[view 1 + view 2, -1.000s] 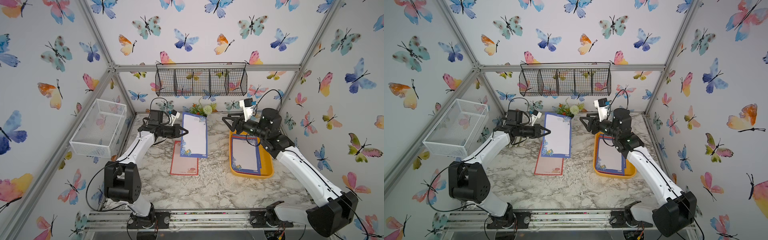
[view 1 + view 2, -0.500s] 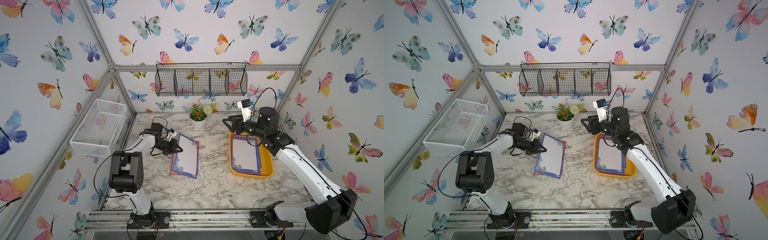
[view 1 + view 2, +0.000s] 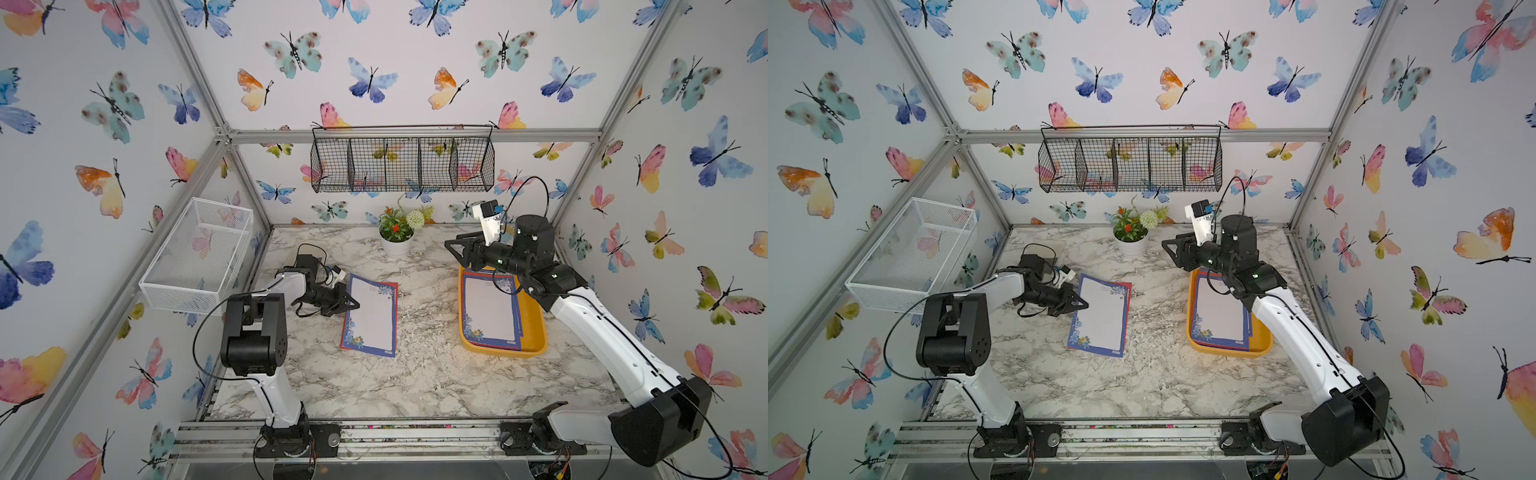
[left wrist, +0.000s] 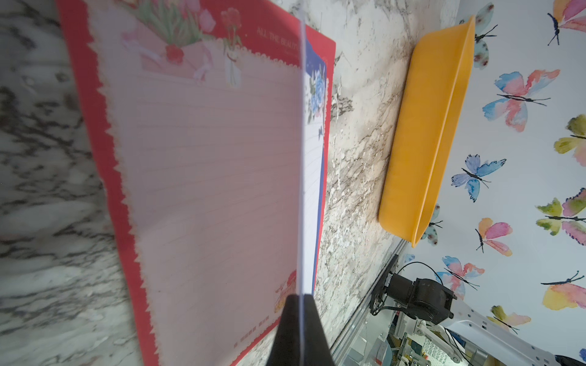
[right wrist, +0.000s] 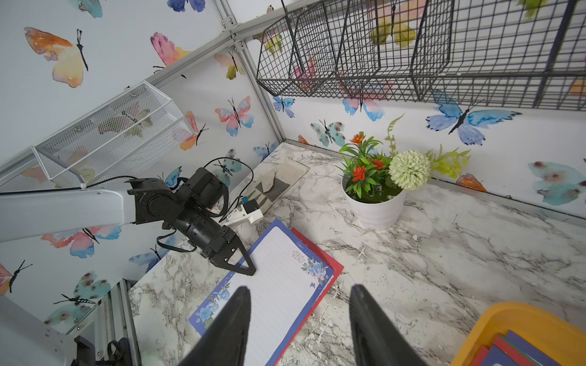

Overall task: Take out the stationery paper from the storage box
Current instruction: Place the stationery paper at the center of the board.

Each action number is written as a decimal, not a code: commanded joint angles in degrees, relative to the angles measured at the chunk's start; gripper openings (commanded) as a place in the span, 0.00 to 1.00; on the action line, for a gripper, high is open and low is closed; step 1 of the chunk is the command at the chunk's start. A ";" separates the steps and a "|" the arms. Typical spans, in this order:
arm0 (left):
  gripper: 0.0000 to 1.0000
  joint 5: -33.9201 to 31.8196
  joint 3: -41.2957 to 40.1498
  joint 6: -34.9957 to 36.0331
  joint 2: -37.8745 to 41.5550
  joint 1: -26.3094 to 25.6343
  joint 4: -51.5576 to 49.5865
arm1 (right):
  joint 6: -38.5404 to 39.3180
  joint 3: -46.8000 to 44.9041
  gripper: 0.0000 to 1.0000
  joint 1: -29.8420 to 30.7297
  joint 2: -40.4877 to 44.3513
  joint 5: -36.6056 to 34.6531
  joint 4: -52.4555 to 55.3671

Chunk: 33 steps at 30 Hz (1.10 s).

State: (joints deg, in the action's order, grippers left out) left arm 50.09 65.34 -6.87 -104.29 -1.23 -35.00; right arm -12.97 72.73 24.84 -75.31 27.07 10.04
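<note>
Left end effector (image 3: 352, 305): jaws pressed together, pinching the long edge of a blue-bordered sheet (image 3: 372, 316) on the left arm's side. In the left wrist view that sheet is seen edge-on and runs straight in between the closed black fingers (image 4: 291, 329).

The pinched sheet lies over a red-bordered sheet (image 4: 206, 174). Both are out on the marble desk (image 3: 415, 374), left of centre. A red corner shows past the blue one at the far end.

Right end effector (image 5: 299, 288): fingers spread, nothing between them, touching nothing. In both top views it hangs above the far end of the storage box (image 3: 536, 328).

The storage box sits on the right side of the desk. More stationery paper (image 3: 490, 309) is stacked inside it, a blue-bordered sheet on top, with red and blue edges fanned out beneath.

Writing:
- White capitals on the red border read "ALL THE BEAU", cut off by the edge of the held sheet.
- The line under them is too blurred to read.
- In the right wrist view, the small script beside the blue roses on the held sheet is too small to read.
</note>
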 commanded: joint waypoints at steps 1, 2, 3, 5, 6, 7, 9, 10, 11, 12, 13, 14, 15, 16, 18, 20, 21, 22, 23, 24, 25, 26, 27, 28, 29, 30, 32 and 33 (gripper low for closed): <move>0.00 0.72 0.21 0.19 -1.57 -0.02 -0.14 | 1.24 -0.57 0.53 0.17 0.85 -0.70 1.42; 0.00 0.50 0.23 0.24 -1.94 -0.08 -0.15 | 1.28 -0.65 0.53 0.12 0.92 -0.94 1.62; 0.00 0.39 0.40 0.21 -2.18 -0.04 -0.15 | 1.32 -0.66 0.53 0.13 0.95 -1.12 1.77; 0.00 0.25 0.49 0.27 -2.50 -0.01 -0.15 | 1.45 -0.83 0.53 0.12 0.95 -1.14 1.82; 0.00 0.28 0.57 0.21 -2.66 -0.08 -0.15 | 1.46 -0.92 0.53 0.16 0.91 -1.06 1.80; 0.00 0.26 0.58 0.27 -2.77 -0.07 -0.15 | 1.46 -0.92 0.53 0.13 0.95 -0.89 1.82; 0.00 -0.13 0.58 0.32 -3.00 -0.06 -0.15 | 1.59 -0.92 0.53 0.17 0.86 -0.88 1.99; 0.00 -0.46 0.49 0.37 -3.15 -0.06 -0.15 | 1.68 -0.92 0.53 0.12 0.86 -0.92 2.13; 0.00 -0.85 0.49 0.37 -3.36 -0.08 -0.15 | 1.72 -1.01 0.53 0.13 0.93 -1.04 2.14; 0.00 -1.10 0.57 0.37 -3.46 -0.05 -0.15 | 1.68 -1.05 0.53 0.14 0.88 -1.05 2.15; 0.00 -1.51 0.58 0.37 -3.57 -0.08 -0.15 | 1.72 -1.10 0.53 0.18 0.82 -1.05 2.12; 0.00 -1.98 0.73 0.25 -3.63 -0.07 -0.15 | 1.71 -1.10 0.53 0.14 0.82 -1.05 2.11; 0.00 -2.39 0.83 0.26 -3.68 -0.04 -0.15 | 1.71 -1.01 0.53 0.17 0.78 -0.98 2.21; 0.00 -2.70 0.93 0.26 -3.79 -0.08 -0.15 | 1.72 -1.01 0.53 0.17 0.77 -0.97 2.21; 0.00 -3.14 1.15 0.45 -4.14 -0.06 -0.15 | 1.59 -1.17 0.53 0.13 0.86 -1.12 2.26; 0.00 -3.08 1.28 0.54 -4.80 -0.03 -0.15 | 1.63 -1.27 0.53 0.15 0.90 -1.32 2.26; 0.00 -3.02 1.41 0.67 -5.00 -0.08 -0.15 | 1.63 -1.35 0.53 0.18 0.95 -1.40 2.25; 0.00 -3.14 1.54 0.78 -5.20 -0.05 -0.15 | 1.63 -1.43 0.52 0.17 1.00 -1.53 2.24; 0.00 -3.30 1.61 0.81 -5.41 -0.08 -0.15 | 1.65 -1.53 0.52 0.15 1.12 -1.90 2.27; 0.01 -3.64 1.63 0.88 -5.48 -0.04 -0.15 | 1.72 -1.62 0.52 0.15 1.22 -2.21 2.26; 0.01 -4.06 1.63 0.90 -5.49 -0.04 -0.15 | 1.72 -1.71 0.53 0.17 1.39 -2.48 2.39; 0.02 -4.43 1.68 0.92 -5.49 -0.04 -0.15 | 1.87 -1.80 0.52 0.23 1.51 -2.61 2.41; 0.03 -4.65 1.74 1.02 -5.55 -0.05 -0.15 | 1.94 -1.88 0.52 0.13 1.62 -2.64 2.35; 0.04 -4.90 1.85 1.07 -5.58 -0.07 -0.15 | 2.16 -1.97 0.52 0.12 1.74 -2.72 2.42; 0.07 -5.07 1.94 1.03 -5.68 -0.04 -0.15 | 2.26 -1.98 0.52 0.21 1.74 -2.94 2.43; 0.10 -5.28 2.06 1.07 -5.78 -0.08 -0.15 | 2.34 -1.89 0.52 0.13 1.68 -3.20 2.60; 0.14 -6.27 2.16 0.98 -5.75 -0.08 -0.15 | 2.51 -1.54 0.52 0.20 1.50 -3.43 2.96; 0.18 -6.55 2.21 0.98 -5.68 0.00 -0.15 | 2.60 -1.41 0.52 0.12 1.40 -3.42 3.06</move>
State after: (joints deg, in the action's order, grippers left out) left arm 45.58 66.22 -6.68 -109.19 -1.23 -34.68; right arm -11.38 71.48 24.82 -74.98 24.84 11.79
